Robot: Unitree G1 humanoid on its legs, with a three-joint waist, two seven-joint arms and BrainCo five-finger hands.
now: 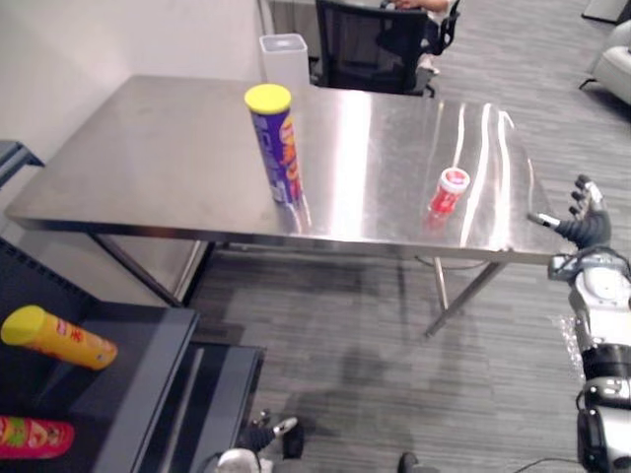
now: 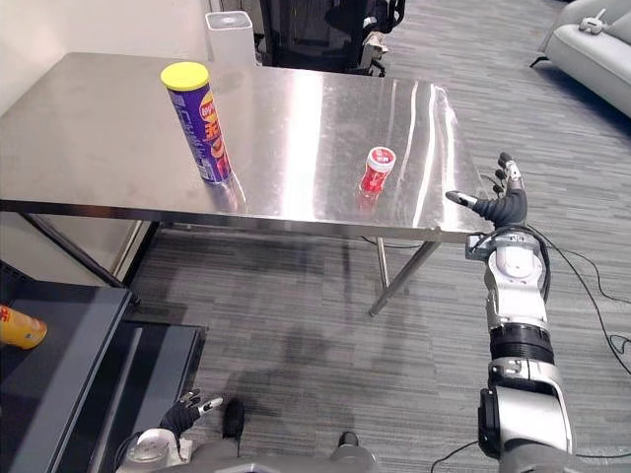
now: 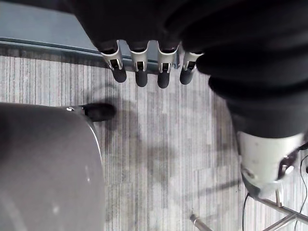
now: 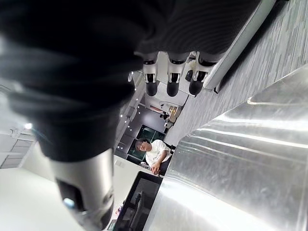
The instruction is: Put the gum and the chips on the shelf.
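The chips, a tall purple can with a yellow lid, stand upright near the front middle of the steel table. To their right a small red gum pot with a white lid sits near the table's right end. My right hand is open just off the table's front right corner, a little higher than its top and apart from the gum. My left hand hangs low over the floor, its fingers straight and holding nothing. The dark shelf is at lower left.
A yellow can and a red packet lie on the shelf. Behind the table stand a white bin and a black office chair. A grey sofa is at far right. A seated person is far off.
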